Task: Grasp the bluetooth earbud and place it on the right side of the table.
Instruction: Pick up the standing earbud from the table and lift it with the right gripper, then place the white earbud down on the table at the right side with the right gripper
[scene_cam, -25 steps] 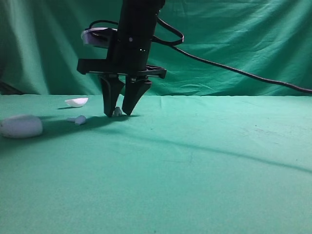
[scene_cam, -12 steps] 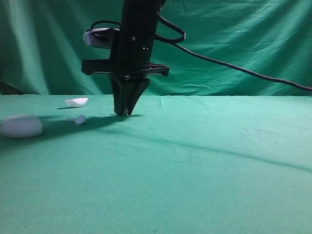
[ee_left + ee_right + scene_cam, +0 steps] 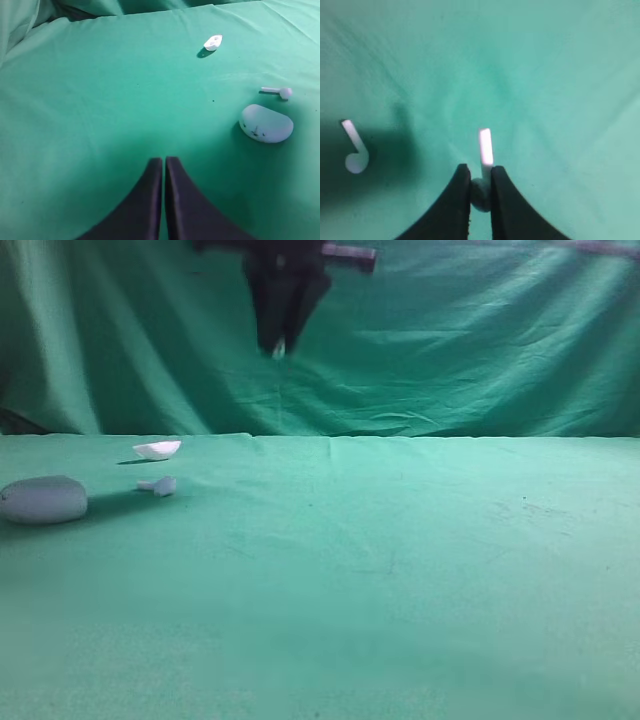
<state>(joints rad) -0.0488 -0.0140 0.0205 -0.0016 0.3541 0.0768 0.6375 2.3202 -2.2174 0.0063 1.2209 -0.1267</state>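
Table (image 3: 420,570) — wide green cloth, wrinkled, lying under everything, its right half being the goal. Right gripper (image 3: 481,192) — hanging high over the left-centre of the table, near the top edge of the exterior view, its jaws pinching the earbud. Left gripper (image 3: 163,172) — hovering over the cloth with its jaws pressed together and nothing between them. Case (image 3: 43,499) — white oval, sitting at far left. Lid-like white piece (image 3: 157,449) — lying behind the case. Second earbud (image 3: 159,485) — resting on the cloth just right of the case. Earbud (image 3: 485,150) — tiny, white, short-stemmed, being held by its head with the stem sticking out past the fingertips; likely very light, rigid and smooth-skinned, so it is probably prone to slipping or twisting — the head, not the thin stem, is looking like the safer place to hold.
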